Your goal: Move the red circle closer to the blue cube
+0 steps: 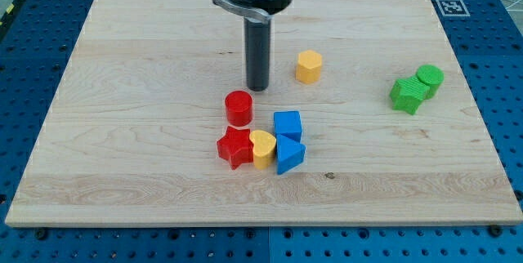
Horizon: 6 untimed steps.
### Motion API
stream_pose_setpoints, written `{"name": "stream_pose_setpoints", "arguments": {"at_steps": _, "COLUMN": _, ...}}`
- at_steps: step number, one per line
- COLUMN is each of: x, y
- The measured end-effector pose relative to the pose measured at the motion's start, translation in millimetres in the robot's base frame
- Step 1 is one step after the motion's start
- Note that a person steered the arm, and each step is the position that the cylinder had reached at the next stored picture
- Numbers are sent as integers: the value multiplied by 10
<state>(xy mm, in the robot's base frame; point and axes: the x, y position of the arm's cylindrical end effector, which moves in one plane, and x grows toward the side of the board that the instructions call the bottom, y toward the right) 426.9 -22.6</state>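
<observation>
Wooden board [122, 132] on a blue perforated table [41, 2]. The only marking is a black-and-white square tag [451, 6] at the board's 1 o'clock corner; it carries a pattern, no readable letters. No containers appear; all blocks lie directly on the board.

The arm ends in a dark rod with no claw, so there is nothing to open, close or grip. My tip [258, 88] rests on the board just above centre.

The red circle [239, 108], an upright cylinder, stands just beside my tip at its 7 o'clock; whether a narrow gap separates them cannot be told. The blue cube [287, 124] lies near the red circle at its 4 o'clock, apart from it.

Below these, a cluster: red star [234, 148], yellow heart [262, 148] and a blue wedge-shaped block [289, 155], side by side and touching, the blue cube against the wedge's top.

A yellow hexagonal block [309, 66] sits at 2 o'clock from my tip. Far toward 3 o'clock, a green star-like block [407, 95] touches a green cylinder [430, 78].
</observation>
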Motion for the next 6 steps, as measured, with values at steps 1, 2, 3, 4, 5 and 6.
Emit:
{"name": "stream_pose_setpoints", "arguments": {"at_steps": 1, "x": 4, "y": -392}}
{"name": "stream_pose_setpoints", "arguments": {"at_steps": 2, "x": 161, "y": -713}}
{"name": "stream_pose_setpoints", "arguments": {"at_steps": 3, "x": 380, "y": -738}}
{"name": "stream_pose_setpoints", "arguments": {"at_steps": 4, "x": 386, "y": -738}}
{"name": "stream_pose_setpoints", "arguments": {"at_steps": 5, "x": 386, "y": -722}}
{"name": "stream_pose_setpoints", "arguments": {"at_steps": 6, "x": 386, "y": -679}}
